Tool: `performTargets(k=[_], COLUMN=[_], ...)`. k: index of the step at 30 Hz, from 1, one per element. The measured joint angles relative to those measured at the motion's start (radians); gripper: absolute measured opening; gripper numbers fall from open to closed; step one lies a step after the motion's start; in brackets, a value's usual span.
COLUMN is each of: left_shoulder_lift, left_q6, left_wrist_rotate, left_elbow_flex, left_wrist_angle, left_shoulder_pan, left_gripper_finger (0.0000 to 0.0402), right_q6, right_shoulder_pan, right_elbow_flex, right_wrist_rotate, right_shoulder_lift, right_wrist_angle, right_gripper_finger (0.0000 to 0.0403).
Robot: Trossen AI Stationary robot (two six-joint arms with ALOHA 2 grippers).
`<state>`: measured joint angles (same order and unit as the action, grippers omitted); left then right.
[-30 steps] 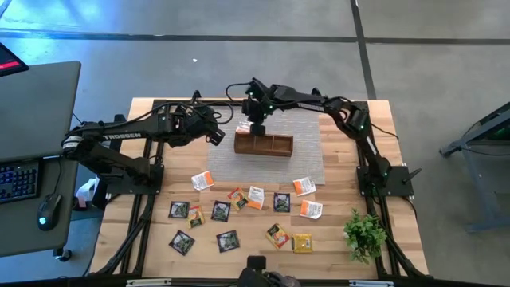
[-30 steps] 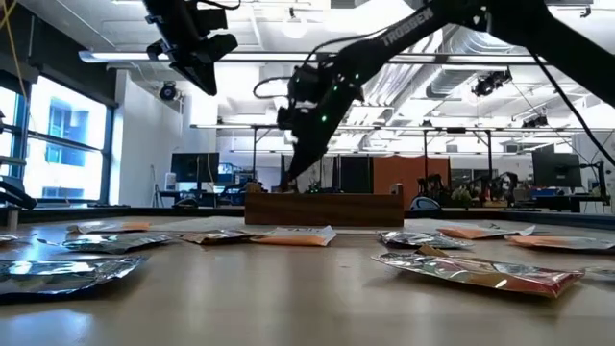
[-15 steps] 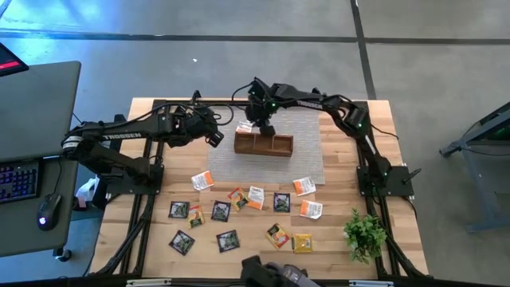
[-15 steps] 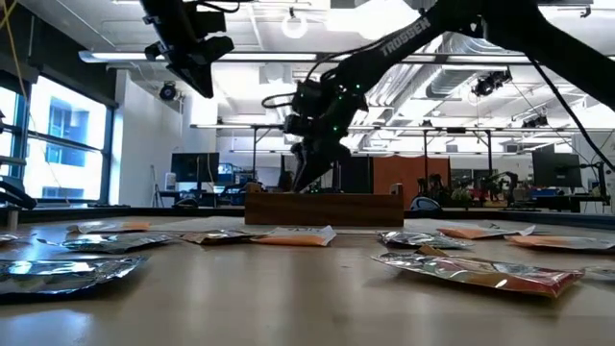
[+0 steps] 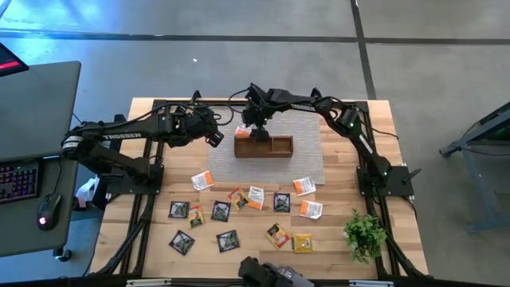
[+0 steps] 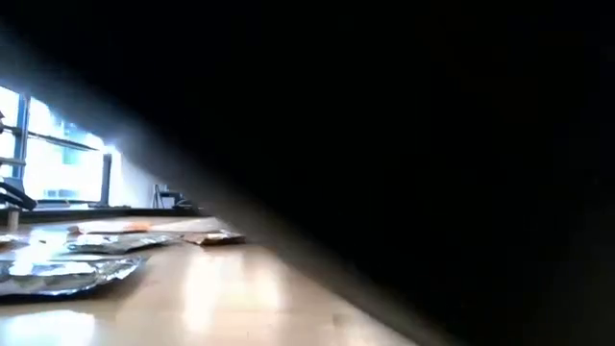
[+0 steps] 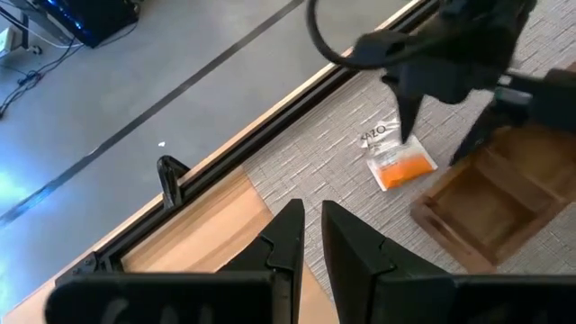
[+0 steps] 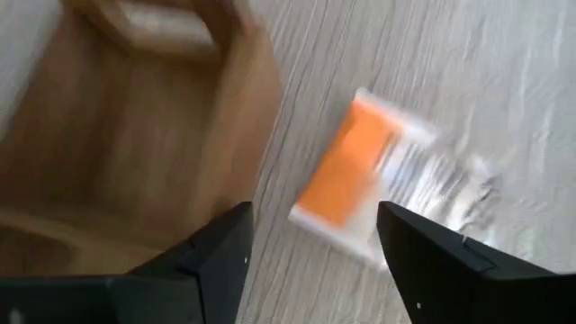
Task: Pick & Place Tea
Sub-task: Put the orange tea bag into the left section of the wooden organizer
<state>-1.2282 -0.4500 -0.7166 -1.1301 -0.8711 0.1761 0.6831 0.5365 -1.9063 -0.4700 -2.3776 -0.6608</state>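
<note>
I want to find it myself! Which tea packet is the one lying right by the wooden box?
Find the grey woven mat at the far middle of the table, with the brown wooden tray on it. Beside the tray's left end, on the mat, lies one white-and-orange tea sachet, under the right pincer. All the other sachets lie on the near side, on bare wood.

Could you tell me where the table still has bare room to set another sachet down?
The grey mat is bare right of the wooden tray, and bare wood lies left of the mat. The near half is crowded with scattered sachets, and the plant fills the near right corner.
</note>
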Motion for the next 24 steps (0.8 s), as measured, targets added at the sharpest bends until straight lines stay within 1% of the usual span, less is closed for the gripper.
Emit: performTargets(k=[2,4,6,8,10,11,13,18,21,24], left_shoulder_lift=[0.000,0.000,0.000,0.000,0.000,0.000,0.000,0.000,0.000,0.000], left_q6=[0.000,0.000,0.000,0.000,0.000,0.000,-0.001,-0.001,-0.001,-0.001], left_wrist_rotate=[0.000,0.000,0.000,0.001,0.001,0.001,0.001,0.002,0.002,0.002], left_elbow_flex=[0.000,0.000,0.000,0.000,0.000,0.000,0.000,0.000,0.000,0.000], left_wrist_angle=[0.000,0.000,0.000,0.000,0.000,0.000,0.000,-0.001,-0.001,0.000], left_shoulder_pan=[0.000,0.000,0.000,0.000,0.000,0.000,0.000,0.000,0.000,0.000], left_gripper_finger=[0.0041,0.0041,0.0041,0.0041,0.0041,0.0041,0.0041,0.0041,0.0041,0.0041], right_q6=[0.023,0.056,0.063,0.059,-0.064,-0.089,-0.099,-0.100,-0.099,-0.099], right_shoulder_pan=[0.000,0.000,0.000,0.000,0.003,0.007,0.008,0.001,-0.002,-0.001], right_elbow_flex=[0.001,0.001,0.001,0.001,0.001,0.001,0.001,0.001,0.001,0.001], right_wrist_rotate=[0.018,0.040,0.067,0.083,0.081,0.072,0.071,0.118,0.124,0.121], right_shoulder_lift=[-0.008,-0.008,-0.005,-0.005,-0.005,-0.005,-0.004,0.006,0.028,0.049], right_wrist_angle=[-0.001,-0.003,0.020,0.033,0.057,0.065,0.063,0.051,0.044,0.027], right_gripper_finger=[0.0223,0.0201,0.0165,0.0120,0.0081,0.0074,0.0069,0.0068,0.0078,0.0101])
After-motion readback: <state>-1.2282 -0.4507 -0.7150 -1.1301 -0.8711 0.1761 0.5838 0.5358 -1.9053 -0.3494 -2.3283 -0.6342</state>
